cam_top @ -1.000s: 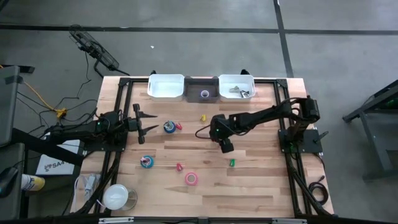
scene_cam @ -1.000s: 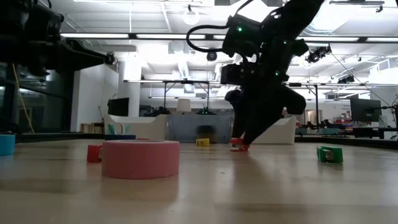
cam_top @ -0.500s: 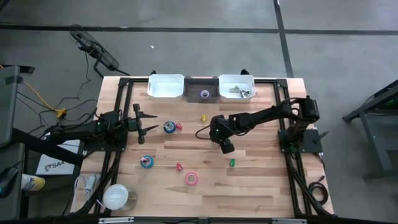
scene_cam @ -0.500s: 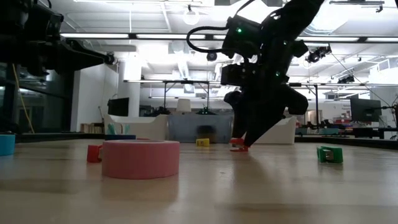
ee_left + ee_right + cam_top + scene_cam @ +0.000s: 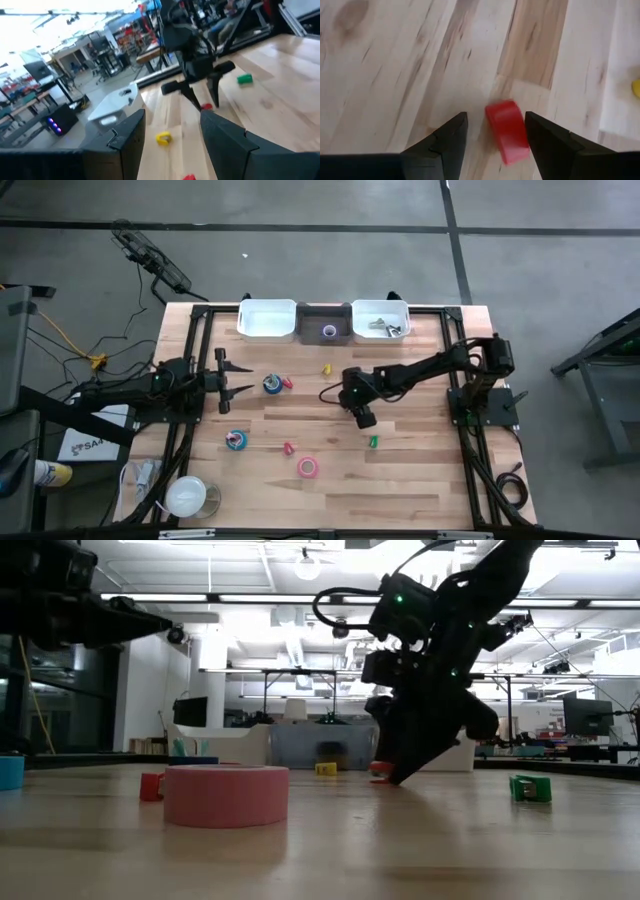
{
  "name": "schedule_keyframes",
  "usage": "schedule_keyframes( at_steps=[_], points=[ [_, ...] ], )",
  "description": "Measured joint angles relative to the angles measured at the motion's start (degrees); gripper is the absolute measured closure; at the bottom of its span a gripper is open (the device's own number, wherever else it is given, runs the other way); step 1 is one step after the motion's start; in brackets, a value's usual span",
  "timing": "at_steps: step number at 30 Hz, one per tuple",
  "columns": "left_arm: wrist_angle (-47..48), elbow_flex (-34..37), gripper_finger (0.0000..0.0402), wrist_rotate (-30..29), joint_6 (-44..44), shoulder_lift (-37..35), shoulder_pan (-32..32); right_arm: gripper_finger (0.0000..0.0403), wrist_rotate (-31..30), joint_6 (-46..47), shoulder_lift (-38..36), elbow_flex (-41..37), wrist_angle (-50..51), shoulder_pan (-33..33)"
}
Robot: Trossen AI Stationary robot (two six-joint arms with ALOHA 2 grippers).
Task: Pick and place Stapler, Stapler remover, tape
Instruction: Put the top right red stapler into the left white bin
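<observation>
My right gripper is open and points down at mid-table. A small solid red piece lies on the wood between its fingers and also shows in the low view. My left gripper is open and hovers level over the left side, near the blue tape roll. The teal roll and the pink roll lie flat nearer the front edge. A purple roll lies in the dark middle bin. Grey metal items lie in the right white bin. I cannot make out a stapler. My right gripper comes from above with one finger close beside the red piece's side and the other finger standing clear. Whether it touches the piece I cannot tell. The piece lies on the table.
Three bins line the far edge: a white one, a dark one and a white one. Small yellow, green and red pieces are scattered about. A cup stands at the near left corner.
My right gripper has dipped a little lower over the red piece, which has stayed where it was. In the low view my left arm has risen slightly.
</observation>
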State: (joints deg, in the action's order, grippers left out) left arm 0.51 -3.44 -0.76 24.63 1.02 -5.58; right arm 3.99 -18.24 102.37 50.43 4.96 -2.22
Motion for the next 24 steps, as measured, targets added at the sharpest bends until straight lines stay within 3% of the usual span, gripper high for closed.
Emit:
schedule_keyframes(
  at_steps=[13,19,24],
  points=[
    [3.7,-0.1,0.0215,2.2,-2.6,0.0,0.0,0.0337,-0.9,0.8,0.2,0.0,-2.7,0.0],
    [4.0,-0.2,0.0215,2.2,-2.6,0.0,0.0,0.0331,-1.4,0.7,0.2,0.0,-2.7,0.0],
    [4.1,-0.2,0.0215,2.3,-2.5,0.0,0.0,0.0256,-6.0,0.2,0.2,0.0,-2.7,0.0]
  ],
)
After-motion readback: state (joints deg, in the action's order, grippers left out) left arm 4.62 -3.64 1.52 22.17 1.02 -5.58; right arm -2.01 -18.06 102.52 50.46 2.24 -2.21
